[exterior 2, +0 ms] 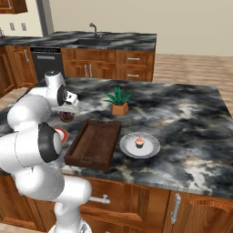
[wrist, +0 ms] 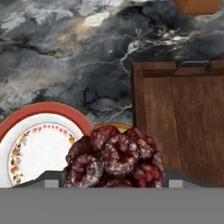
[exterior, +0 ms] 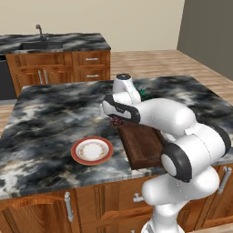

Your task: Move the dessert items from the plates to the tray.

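Marble island counter (exterior 2: 191, 113) bears the tray (exterior 2: 93, 145), and the gripper (exterior 2: 67, 116) holds the dark lump (wrist: 116, 159) clamped beside the red-rimmed plate (wrist: 30, 118).

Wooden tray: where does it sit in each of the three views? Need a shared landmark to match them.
Left base view: tray right of centre, at the counter's near edge, partly behind the arm.
Right base view: tray left of centre, between the red-rimmed plate and the whitish plate.
Hand view: tray fills the right side.
Shared landmark: the red-rimmed plate, lying beside the tray.
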Motion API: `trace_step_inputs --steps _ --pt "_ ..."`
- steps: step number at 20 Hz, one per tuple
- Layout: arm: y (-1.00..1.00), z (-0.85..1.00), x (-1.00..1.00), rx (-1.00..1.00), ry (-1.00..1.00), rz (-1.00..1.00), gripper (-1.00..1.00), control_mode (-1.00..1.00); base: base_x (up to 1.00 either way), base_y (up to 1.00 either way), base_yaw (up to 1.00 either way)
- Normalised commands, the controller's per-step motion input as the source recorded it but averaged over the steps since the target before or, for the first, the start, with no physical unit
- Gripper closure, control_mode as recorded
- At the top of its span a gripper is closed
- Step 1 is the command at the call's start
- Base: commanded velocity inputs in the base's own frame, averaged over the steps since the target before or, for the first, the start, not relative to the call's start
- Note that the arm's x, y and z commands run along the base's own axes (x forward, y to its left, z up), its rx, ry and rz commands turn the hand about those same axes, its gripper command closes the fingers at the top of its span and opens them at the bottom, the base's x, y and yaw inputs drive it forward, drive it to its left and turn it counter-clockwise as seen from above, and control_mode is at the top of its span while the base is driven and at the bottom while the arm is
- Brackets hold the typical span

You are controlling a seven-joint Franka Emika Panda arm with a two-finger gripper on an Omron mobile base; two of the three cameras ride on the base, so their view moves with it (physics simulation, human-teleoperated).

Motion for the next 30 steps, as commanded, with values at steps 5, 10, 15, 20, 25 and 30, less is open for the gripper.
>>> trace_step_inputs --steps 5,10,15,20,25,30 --pt "-0.90 0.01 0.16 0.02 0.00 -0.25 1.00 -1.00 0.00 0.00 0.00" --pt "-0.75 0.00 0.24 0.02 0.00 -0.18 1.00 -1.00 0.00 0.00 0.00" --pt "-0.34 0.00 0.09 0.05 0.02 -0.03 1.00 -1.00 0.00 0.00 0.00" --pt "-0.16 -0.04 0.08 0.03 0.08 0.04 1.00 -1.00 0.00 0.00 0.00" --pt "-0.10 -0.32 0.00 0.03 0.10 0.02 1.00 -1.00 0.00 0.00 0.00" --pt "0.00 -0.64 0.09 0.00 0.13 0.00 1.00 -1.00 0.00 0.00 0.00"
